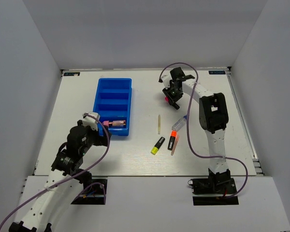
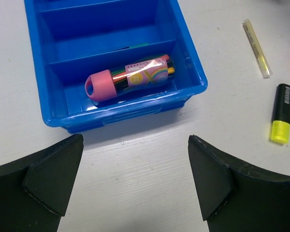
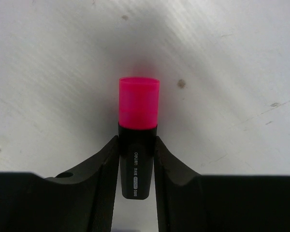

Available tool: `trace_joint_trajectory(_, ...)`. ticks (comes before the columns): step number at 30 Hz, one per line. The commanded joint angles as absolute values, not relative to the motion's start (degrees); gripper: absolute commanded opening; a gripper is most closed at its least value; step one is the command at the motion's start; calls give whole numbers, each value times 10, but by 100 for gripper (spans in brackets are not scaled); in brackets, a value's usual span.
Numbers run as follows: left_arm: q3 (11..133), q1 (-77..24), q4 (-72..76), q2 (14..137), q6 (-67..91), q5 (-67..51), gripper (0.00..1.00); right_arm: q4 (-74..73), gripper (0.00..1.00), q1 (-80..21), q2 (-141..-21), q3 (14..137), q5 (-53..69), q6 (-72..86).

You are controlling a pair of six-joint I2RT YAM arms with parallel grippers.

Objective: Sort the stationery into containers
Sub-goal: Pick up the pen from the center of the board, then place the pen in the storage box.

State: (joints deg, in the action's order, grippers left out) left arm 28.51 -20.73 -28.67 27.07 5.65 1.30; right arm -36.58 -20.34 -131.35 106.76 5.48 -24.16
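Note:
The bright blue tray (image 1: 97, 102) lies left of centre, and its front rim also shows in the left wrist view (image 2: 121, 113). A clear, pink-capped tube of coloured pens lies in its nearest compartment (image 2: 130, 77). My left gripper (image 1: 94, 126) is open and empty just in front of the tray (image 2: 135, 179). My right gripper (image 1: 169, 96) is shut on a pink-tipped black highlighter (image 3: 138, 104) over the far right of the table. A yellow highlighter (image 1: 157, 145) (image 2: 282, 120), an orange highlighter (image 1: 172, 140), a clear blue-capped tube (image 1: 179, 123) and a thin stick (image 1: 159, 123) (image 2: 256, 48) lie on the table.
A second thin stick (image 1: 175, 145) lies against the orange highlighter. A sliver of green (image 2: 135, 46) shows in the tray's second compartment. Grey walls enclose the white table (image 1: 135, 159) on three sides.

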Motion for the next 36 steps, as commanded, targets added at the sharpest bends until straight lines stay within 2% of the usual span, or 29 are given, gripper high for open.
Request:
trace_joint_trajectory(1, 276, -204, -277, 256, 65, 43, 100, -438, 0, -218, -1280, 1096, 79, -279)
trace_joint_trajectory(4, 272, -201, -269, 243, 71, 66, 100, -509, 0, -236, -1251, 1154, 153, -331)
trace_joint_trajectory(5, 269, -199, -267, 236, 81, 71, 100, -524, 0, -247, -1246, 1190, 214, -347)
trace_joint_trajectory(7, 267, -196, -266, 230, 86, 101, 100, -553, 0, -276, -1212, 1193, 268, -412)
trace_joint_trajectory(11, 258, -196, -261, 210, 94, 141, 100, -520, 0, -327, -1165, 1155, 308, -468)
trace_joint_trajectory(15, 252, -197, -255, 200, 94, 152, 100, -501, 0, -371, -1170, 1203, 337, -465)
trace_joint_trajectory(23, 252, -196, -260, 205, 92, 162, 100, -274, 0, -431, -1216, 1205, 320, -294)
trace_joint_trajectory(30, 250, -197, -261, 192, 87, 174, 100, -168, 0, -456, -1317, 1252, 326, -290)
trace_joint_trajectory(36, 250, -196, -261, 192, 85, 174, 100, -71, 0, -468, -1356, 1254, 312, -277)
